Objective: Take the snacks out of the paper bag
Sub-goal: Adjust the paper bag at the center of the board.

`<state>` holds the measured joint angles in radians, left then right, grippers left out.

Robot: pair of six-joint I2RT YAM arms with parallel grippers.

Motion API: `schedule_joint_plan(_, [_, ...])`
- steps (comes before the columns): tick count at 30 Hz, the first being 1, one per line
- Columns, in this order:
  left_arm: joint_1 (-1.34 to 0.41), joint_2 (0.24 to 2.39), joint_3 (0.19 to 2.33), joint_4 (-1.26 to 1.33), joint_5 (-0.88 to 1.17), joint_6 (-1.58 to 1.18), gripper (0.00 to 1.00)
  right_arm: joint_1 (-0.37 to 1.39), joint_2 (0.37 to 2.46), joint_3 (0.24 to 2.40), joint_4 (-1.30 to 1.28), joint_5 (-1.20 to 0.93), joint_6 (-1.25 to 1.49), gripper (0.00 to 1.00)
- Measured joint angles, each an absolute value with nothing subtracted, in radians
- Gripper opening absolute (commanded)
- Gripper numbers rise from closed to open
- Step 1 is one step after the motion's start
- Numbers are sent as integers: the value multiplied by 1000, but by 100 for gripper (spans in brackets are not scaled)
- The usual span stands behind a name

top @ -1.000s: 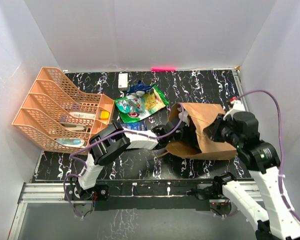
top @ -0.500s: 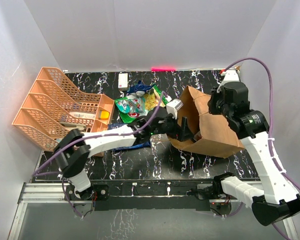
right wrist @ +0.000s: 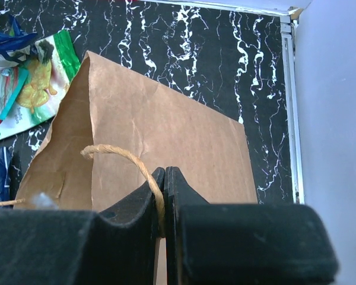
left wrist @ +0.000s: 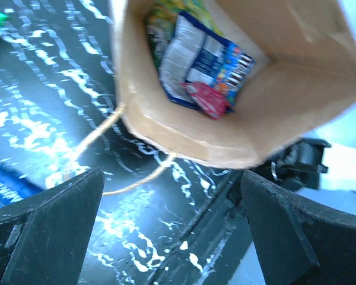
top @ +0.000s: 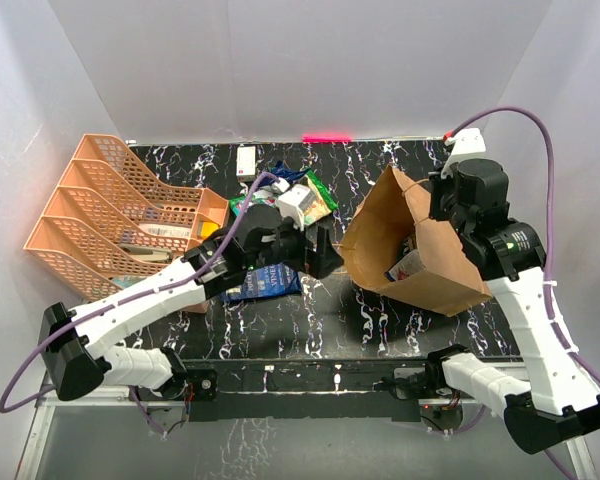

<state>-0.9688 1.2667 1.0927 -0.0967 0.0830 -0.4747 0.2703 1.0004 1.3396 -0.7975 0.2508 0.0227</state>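
Right hand [right wrist: 164, 199] raised, pinching handle [right wrist: 115, 153] of paper bag [right wrist: 178, 142]; left hand [left wrist: 169, 190] spread wide.

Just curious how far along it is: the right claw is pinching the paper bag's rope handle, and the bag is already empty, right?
Not empty. The left wrist view shows a blue-and-white packet and a green-yellow one behind it inside the paper bag. The right claw does pinch the handle.
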Motion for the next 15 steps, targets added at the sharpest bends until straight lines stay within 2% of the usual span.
schedule_joint_plan(6, [-842,1324,1092,-142,89,-511,98,270,959,1336,-810,226,1,8])
schedule_joint_plan(8, [-806,1381,1091,-126,130,-533,91,270,932,1332,-813,217,1,8])
schedule_joint_plan(10, [-793,1436,1089,-96,168,-554,78,270,912,1332,-818,211,0,8])
schedule_joint_plan(15, [-794,1515,1047,0,267,-622,36,270,900,1327,-833,182,-46,8])
